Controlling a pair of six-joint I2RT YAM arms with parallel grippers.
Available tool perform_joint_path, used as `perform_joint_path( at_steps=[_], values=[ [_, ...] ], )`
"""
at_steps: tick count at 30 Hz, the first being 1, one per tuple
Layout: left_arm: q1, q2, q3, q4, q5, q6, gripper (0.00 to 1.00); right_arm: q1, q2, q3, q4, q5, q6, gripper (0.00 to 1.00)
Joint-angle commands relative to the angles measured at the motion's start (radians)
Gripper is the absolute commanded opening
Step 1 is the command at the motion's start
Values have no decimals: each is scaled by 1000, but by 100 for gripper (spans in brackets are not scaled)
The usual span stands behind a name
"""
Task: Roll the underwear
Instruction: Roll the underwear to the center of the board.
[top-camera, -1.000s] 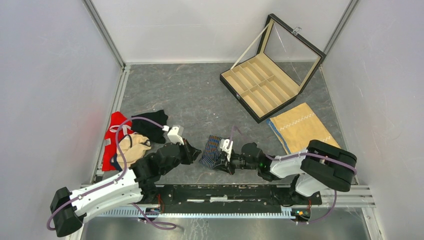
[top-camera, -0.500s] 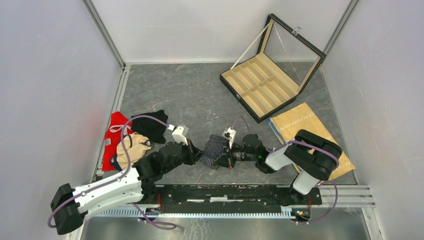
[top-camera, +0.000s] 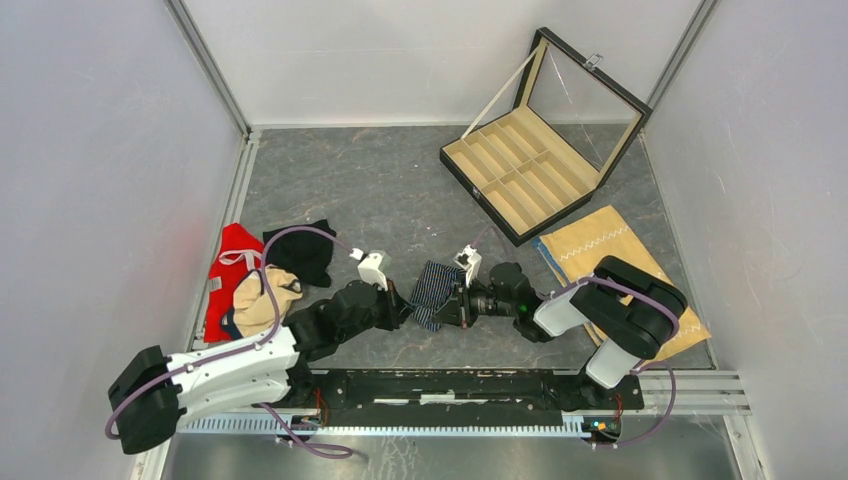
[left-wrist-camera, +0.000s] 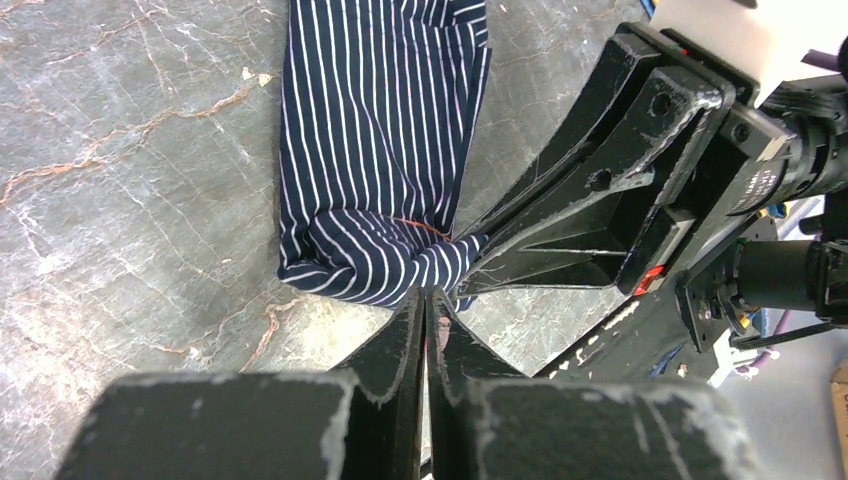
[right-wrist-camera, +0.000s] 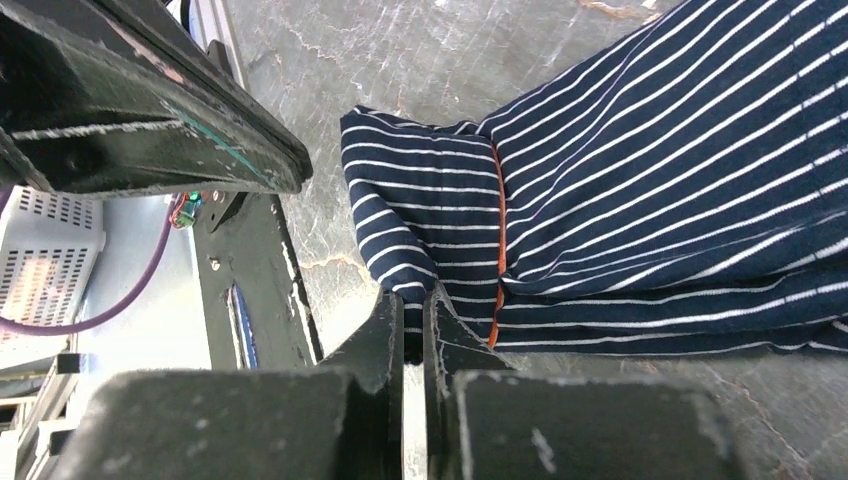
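The navy striped underwear (top-camera: 435, 283) lies on the grey table between my two grippers, its near end folded over into a short roll (left-wrist-camera: 370, 260). My right gripper (top-camera: 443, 305) is shut on that rolled end, with striped fabric (right-wrist-camera: 650, 180) pinched between its tips (right-wrist-camera: 415, 300). My left gripper (top-camera: 403, 308) is shut, its tips (left-wrist-camera: 425, 293) touching the roll's edge beside the right fingers (left-wrist-camera: 560, 200); no fabric shows between them. The plain black underwear (top-camera: 302, 252) lies in the clothes pile at the left.
A red garment (top-camera: 228, 275) and a beige one (top-camera: 262, 300) lie with the black piece at the left. An open black box with tan compartments (top-camera: 520, 180) stands at the back right. A tan cloth with white zigzag stitching (top-camera: 600, 250) lies at the right.
My right gripper has carried the near end of the striped underwear away from the table's front edge. My left gripper has moved right until its tips meet the fabric.
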Motion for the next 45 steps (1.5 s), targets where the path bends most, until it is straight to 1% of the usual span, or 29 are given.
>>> perform_joint_path(
  at_steps=[1, 7, 14, 16, 19, 27, 33, 36, 39, 45],
  values=[
    [-4, 56, 34, 101, 26, 60, 7, -23, 7, -19, -103, 61, 8, 2],
    [-4, 125, 62, 148, 10, 86, 6, -54, -18, -27, -124, 59, 42, 1],
    [-4, 238, 119, 193, 11, 118, 5, -85, -18, -45, -95, 26, 119, 1],
    [-4, 263, 129, 206, 9, 123, 4, -96, -21, -56, -63, 13, 145, 1],
    [-4, 297, 133, 225, 7, 125, 4, -109, -37, -65, -71, 16, 154, 1],
    [-4, 353, 146, 258, 15, 131, 3, -150, -52, -71, -92, 20, 181, 5],
    [-4, 414, 186, 279, 13, 149, 3, -169, -71, -78, -95, 16, 195, 6],
    [-4, 454, 208, 295, 12, 155, 3, -180, -83, -84, -104, 13, 195, 7],
    [-4, 502, 233, 303, 17, 162, 2, -195, -88, -89, -109, 10, 199, 11],
    [-2, 587, 262, 329, 16, 167, 2, -227, -108, -97, -119, 15, 195, 13]
  ],
)
